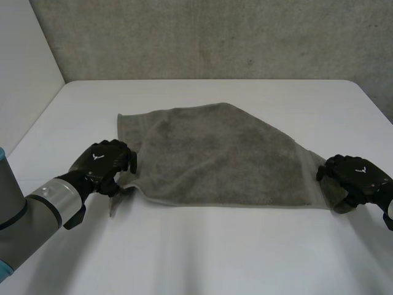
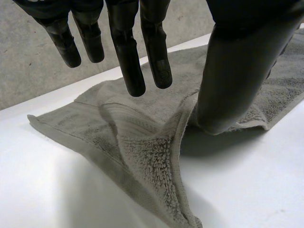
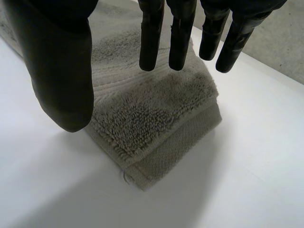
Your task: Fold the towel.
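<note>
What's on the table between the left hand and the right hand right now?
Just the towel: in the head view it spans the whole stretch from the left hand to the right hand, with nothing else lying on it.

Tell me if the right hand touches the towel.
Cannot tell: the right wrist view shows the right hand over a folded corner of the towel, with neither contact nor gap plain.

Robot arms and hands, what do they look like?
Both the matte black left hand and matte black right hand carry a white winged emblem on the back. Their fingers are rounded-tip rods, the thumb thicker. The left arm is a grey cylinder with a silvery wrist band and light-blue cap.
</note>
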### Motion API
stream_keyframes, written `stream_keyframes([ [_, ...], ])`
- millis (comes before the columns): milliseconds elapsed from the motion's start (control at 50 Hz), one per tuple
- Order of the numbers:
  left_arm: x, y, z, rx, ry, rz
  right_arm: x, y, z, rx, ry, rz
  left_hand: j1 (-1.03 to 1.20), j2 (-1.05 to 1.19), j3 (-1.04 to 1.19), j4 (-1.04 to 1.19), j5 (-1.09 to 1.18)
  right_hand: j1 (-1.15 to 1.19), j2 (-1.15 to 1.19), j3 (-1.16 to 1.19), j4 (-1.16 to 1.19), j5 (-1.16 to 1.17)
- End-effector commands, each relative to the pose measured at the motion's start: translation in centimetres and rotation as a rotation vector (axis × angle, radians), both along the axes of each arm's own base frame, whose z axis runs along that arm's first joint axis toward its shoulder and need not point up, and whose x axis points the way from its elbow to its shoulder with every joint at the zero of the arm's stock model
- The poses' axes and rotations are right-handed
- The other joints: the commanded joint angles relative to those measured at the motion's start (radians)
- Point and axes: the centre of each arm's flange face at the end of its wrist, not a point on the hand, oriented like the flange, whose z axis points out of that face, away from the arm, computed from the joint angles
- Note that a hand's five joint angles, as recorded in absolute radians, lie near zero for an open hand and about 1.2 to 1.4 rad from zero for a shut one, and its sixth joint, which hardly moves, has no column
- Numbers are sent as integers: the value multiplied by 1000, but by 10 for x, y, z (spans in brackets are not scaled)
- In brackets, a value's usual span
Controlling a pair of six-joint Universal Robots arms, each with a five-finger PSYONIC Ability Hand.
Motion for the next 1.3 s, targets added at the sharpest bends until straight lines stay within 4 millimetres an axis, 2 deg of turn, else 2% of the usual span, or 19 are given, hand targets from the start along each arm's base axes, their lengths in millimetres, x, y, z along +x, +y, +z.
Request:
stream_keyframes([
  [20,0,1,0,1,0,-2,-3,-3,-3,-20,13,-2,-20,-27,-43,-50,0,68,76,-7,-60,61],
  [320,0,1,-1,4,0,-2,-3,-11,-12,-21,17,5,-23,-30,-43,-50,-3,285,294,-7,-60,278],
  [380,0,1,-1,3,0,-2,-4,-13,-11,-34,26,2,-26,-33,-43,-50,-6,473,481,-7,-60,465],
  [440,0,2,-2,4,0,-4,-4,-14,-12,-33,28,0,-26,-33,-43,-50,-6,538,546,-7,-60,530],
  [480,0,2,-2,6,-1,-4,-4,-15,-13,-33,29,-3,-26,-33,-43,-50,-6,730,739,-7,-60,723],
  [540,0,1,-2,3,0,-2,-5,-16,-13,-33,27,-6,-26,-33,-43,-50,-6,851,859,-7,-60,843],
  [740,0,2,-2,4,-1,-2,-5,-16,-12,-24,21,-14,-29,-36,-43,-50,-9,851,859,-7,-60,843],
  [780,0,4,-3,9,-2,-4,-7,-13,-9,-21,18,-26,-29,-36,-43,-50,-9,299,308,-7,-60,292],
  [880,0,6,-1,8,2,-2,-14,-9,5,-40,8,-51,-31,-38,-43,-50,-12,145,153,-7,-60,138],
  [940,1,7,-1,8,5,0,-26,-7,3,-27,-6,-83,-34,-41,-43,-50,-15,133,141,-7,-60,125],
  [1100,1,7,1,11,16,4,-37,-10,2,-37,-24,-74,-34,-41,-43,-50,-15,141,150,-7,-60,134],
  [1300,1,7,1,11,17,2,-38,-14,-4,-26,-26,-62,-34,-41,-43,-50,-15,150,159,-7,-60,143],
])
